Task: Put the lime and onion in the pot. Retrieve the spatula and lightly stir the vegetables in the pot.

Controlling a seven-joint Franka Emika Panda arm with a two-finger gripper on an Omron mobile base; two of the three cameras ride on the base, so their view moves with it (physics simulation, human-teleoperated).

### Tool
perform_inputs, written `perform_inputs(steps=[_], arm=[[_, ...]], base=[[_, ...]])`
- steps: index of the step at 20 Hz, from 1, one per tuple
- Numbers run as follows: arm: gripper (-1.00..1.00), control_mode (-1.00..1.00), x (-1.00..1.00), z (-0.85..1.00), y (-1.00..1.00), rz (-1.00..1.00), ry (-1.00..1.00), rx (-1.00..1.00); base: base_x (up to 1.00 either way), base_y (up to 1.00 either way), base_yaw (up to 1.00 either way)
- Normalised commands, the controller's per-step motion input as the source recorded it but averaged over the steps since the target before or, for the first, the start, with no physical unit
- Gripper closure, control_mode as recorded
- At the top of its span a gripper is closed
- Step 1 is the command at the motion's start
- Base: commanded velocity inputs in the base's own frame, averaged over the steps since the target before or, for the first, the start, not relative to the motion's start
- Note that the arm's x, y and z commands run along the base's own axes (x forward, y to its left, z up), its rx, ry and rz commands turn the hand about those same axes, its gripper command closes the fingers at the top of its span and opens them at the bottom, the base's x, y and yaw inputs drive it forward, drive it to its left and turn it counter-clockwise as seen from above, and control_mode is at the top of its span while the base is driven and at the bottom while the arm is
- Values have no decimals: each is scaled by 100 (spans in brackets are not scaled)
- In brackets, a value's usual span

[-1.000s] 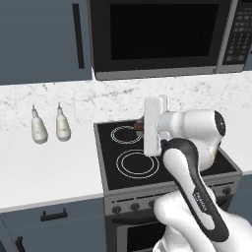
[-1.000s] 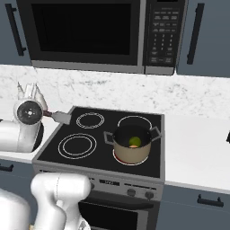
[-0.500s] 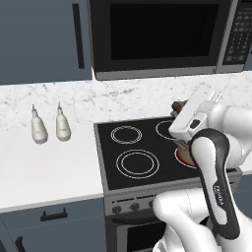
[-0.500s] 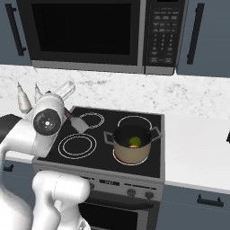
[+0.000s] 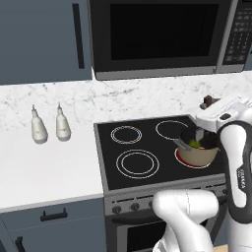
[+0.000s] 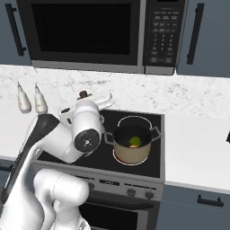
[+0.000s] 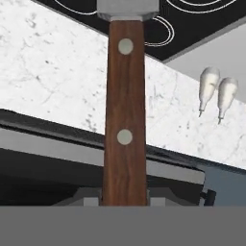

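My gripper point(image 7: 125, 199) is shut on the spatula point(image 7: 125, 96), whose reddish-brown handle with two rivets runs up the hand view to the grey blade at the top. The hand point(image 5: 216, 112) hovers above the stove close to the tan pot point(image 5: 198, 153), with the dark handle end point(image 6: 82, 95) poking out behind it. The pot point(image 6: 131, 152) stands on the front right burner. In it lies the green lime point(image 6: 133, 141), with a sliver of the orange-tan onion point(image 6: 134, 146) beside it.
The black cooktop point(image 5: 133, 162) has three more ringed burners. Two white bottles point(image 5: 48, 129) stand on the marble counter to the left. A microwave point(image 6: 85, 33) hangs over the stove. White counter point(image 6: 197, 148) lies right of the stove.
The arm has swung to the right across the stove, carrying the spatula from over the left burners to beside the pot. The pot and its contents have not moved.
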Motion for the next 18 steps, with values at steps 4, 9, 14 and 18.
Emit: perform_inputs(steps=[4,9,14,18], arm=[[100,-100,56,0,-67,-3,-2,32],[100,-100,60,-7,-57,-14,2,20],[100,-100,41,-28,-54,-24,8,9],[100,-100,9,-58,-44,-24,6,7]], base=[[0,0,0],[0,0,0],[0,0,0],[0,0,0]])
